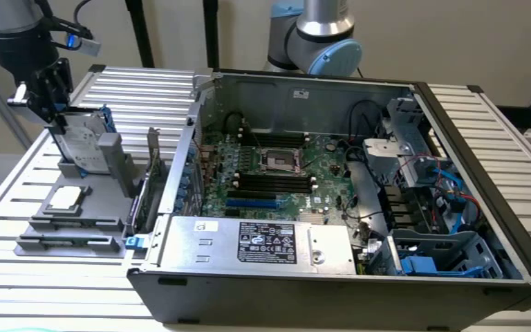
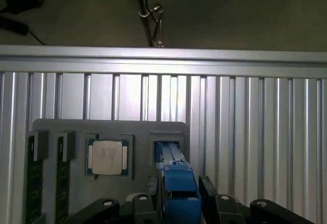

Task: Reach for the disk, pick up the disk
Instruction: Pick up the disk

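Observation:
The disk (image 1: 83,142), a silver-grey drive with a white label in a blue carrier, stands on edge in a slot of the grey tray (image 1: 72,232) at the exterior view's left. My gripper (image 1: 61,119) comes down onto its top edge. In the wrist view the blue carrier edge of the disk (image 2: 176,175) runs between my two black fingers (image 2: 207,191), which stand open on both sides of it. My gripper (image 2: 180,196) is still open around the disk, whose lower end still sits in the tray's slot (image 2: 166,150).
A small square chip (image 2: 107,157) and two memory sticks (image 2: 33,178) lie in the same tray. The open computer case (image 1: 339,173) stands on the slatted metal table (image 2: 255,121) to the exterior view's right. A second robot arm (image 1: 317,38) rises behind the case.

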`<state>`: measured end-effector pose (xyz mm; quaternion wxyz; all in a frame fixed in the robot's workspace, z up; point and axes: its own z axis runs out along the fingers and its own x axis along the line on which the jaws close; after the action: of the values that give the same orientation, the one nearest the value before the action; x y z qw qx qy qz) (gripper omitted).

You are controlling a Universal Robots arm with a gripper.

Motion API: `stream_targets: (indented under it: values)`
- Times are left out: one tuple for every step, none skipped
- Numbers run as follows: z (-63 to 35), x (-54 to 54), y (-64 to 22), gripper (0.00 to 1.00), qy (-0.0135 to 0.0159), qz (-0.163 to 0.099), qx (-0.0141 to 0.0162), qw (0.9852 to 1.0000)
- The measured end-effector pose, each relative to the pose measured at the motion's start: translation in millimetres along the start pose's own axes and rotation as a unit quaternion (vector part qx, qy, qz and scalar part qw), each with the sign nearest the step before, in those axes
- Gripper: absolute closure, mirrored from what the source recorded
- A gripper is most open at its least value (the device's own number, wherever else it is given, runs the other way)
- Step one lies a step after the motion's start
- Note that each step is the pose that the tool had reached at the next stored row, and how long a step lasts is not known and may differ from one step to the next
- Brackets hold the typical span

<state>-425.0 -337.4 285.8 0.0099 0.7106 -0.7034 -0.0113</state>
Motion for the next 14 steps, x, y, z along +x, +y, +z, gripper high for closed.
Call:
stream_targets:
  values:
    - [0.0, 0.0, 0.0, 0.56, 0.0000, 0.000, 0.0000, 1.0000]
    - [0.0, 0.0, 0.1, 0.56, 0.0000, 0.000, 0.0000, 1.0000]
    - [0.0, 0.0, 0.1, 0.58, 0.0001, 0.000, 0.0000, 1.0000]
    - [0.0, 0.0, 0.1, 0.64, 0.0000, 0.000, 0.0000, 1.0000]
    - [0.0, 0.0, 0.1, 0.64, 0.0000, 0.000, 0.0000, 1.0000]
    - [0.0, 0.0, 0.1, 0.67, 0.0000, 0.000, 0.0000, 1.0000]
    - [0.0, 0.0, 0.1, 0.67, 0.0000, 0.000, 0.0000, 1.0000]
    - [0.0, 0.0, 0.1, 0.67, 0.0000, 0.000, 0.0000, 1.0000]
    - [0.0, 0.0, 0.1, 0.67, 0.0000, 0.000, 0.0000, 1.0000]
    - [0.0, 0.1, 0.1, 0.67, 0.0000, 0.000, 0.0000, 1.0000]
    - [0.1, 0.4, 0.1, 0.67, -0.0001, 0.000, 0.0000, 1.0000]
    - [0.1, 1.0, 0.2, 0.67, -0.0001, 0.000, 0.0000, 1.0000]
    - [0.0, 1.9, 0.2, 0.67, -0.0001, 0.000, 0.0000, 1.0000]
    - [0.0, 2.9, 0.1, 0.67, -0.0002, 0.000, 0.0000, 1.0000]
